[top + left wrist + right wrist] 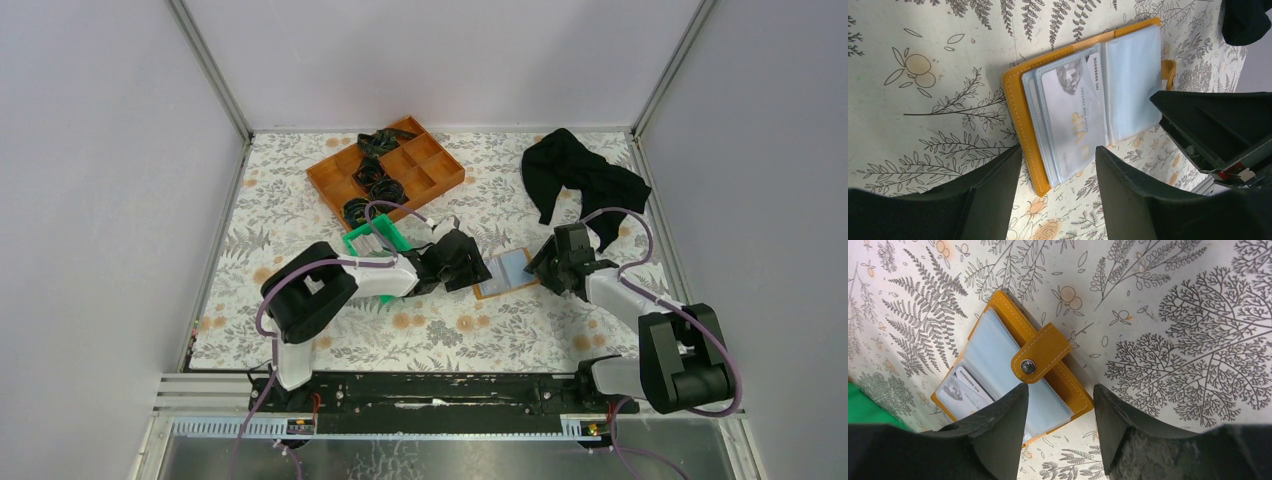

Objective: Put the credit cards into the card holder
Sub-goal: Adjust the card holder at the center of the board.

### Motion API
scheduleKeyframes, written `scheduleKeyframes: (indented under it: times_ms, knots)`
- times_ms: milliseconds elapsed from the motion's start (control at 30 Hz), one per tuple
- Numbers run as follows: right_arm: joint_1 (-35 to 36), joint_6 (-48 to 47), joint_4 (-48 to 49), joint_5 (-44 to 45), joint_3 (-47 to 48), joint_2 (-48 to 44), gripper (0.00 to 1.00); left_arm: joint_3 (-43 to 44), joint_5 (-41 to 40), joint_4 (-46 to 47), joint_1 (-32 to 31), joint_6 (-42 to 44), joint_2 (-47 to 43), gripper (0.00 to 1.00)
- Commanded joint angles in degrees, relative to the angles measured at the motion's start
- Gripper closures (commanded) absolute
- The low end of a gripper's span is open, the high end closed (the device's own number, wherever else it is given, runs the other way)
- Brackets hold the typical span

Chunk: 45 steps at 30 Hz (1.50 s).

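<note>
Top view: wallet [507, 272] lies open on the floral table [480, 340], roughly mid-table, pale inside up, between the two arms. left gripper [470, 268] is at its left edge and right gripper [547, 265] at its right edge; jaw gap not readable from up here. Green bin [393, 237] is just left of the left gripper, orange tray [437, 172] with black bits is further back, black cloth [580, 178] is back right. Left wrist view: wallet open flat, orange border, clear sleeves [1133, 80] inside. One whitish card [1073, 117] with gold "VIP" sits in a sleeve on the half nearer this camera, inside the wallet outline. Left jaws are wide apart, fingers [988, 195] either side of the wallet's near corner; can't tell if they touch it. Right gripper's black body shows on the far side, by the wallet's edge. Right wrist view: same wallet, snap tab [1040, 354] folded in over the sleeves, stud up. Card shows at the far end in its sleeve, near the bin's green corner. Right jaws also wide, fingers [998, 430] either side of the wallet's near edge, nothing clamped.
</note>
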Motion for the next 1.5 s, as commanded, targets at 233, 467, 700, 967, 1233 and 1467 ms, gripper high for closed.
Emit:
scheduleKeyframes:
  times_ms: [233,467,700,967,1233,1467]
  knots:
    - [-0.4,-2.4,8.1,-5.7,-5.5,-1.3,0.44,-5.0,1.9,-19.2,-0.1,3.7,9.4,0.36]
    - [-0.4,-3.2,13.2,-8.4,-6.2,-2.3,0.51,-5.9,2.5,-20.0,-0.2,3.9,10.6,0.36]
    - [-0.5,-3.6,16.6,-10.2,-6.1,-0.4,0.85,-6.7,2.0,-20.8,-0.1,4.2,10.2,0.36]
    - [-0.4,-5.5,13.3,-11.4,-4.5,-1.8,1.00,-4.7,-0.3,-20.9,-0.1,4.9,8.8,0.34]
    - [-0.4,-4.7,5.4,-11.4,-4.2,-6.2,1.00,-4.7,-1.0,-12.4,-0.2,3.8,5.0,0.32]
    - [-0.4,-4.6,1.7,-10.7,-4.7,-8.4,1.00,-7.7,-0.8,-2.1,-0.2,2.0,0.4,0.32]
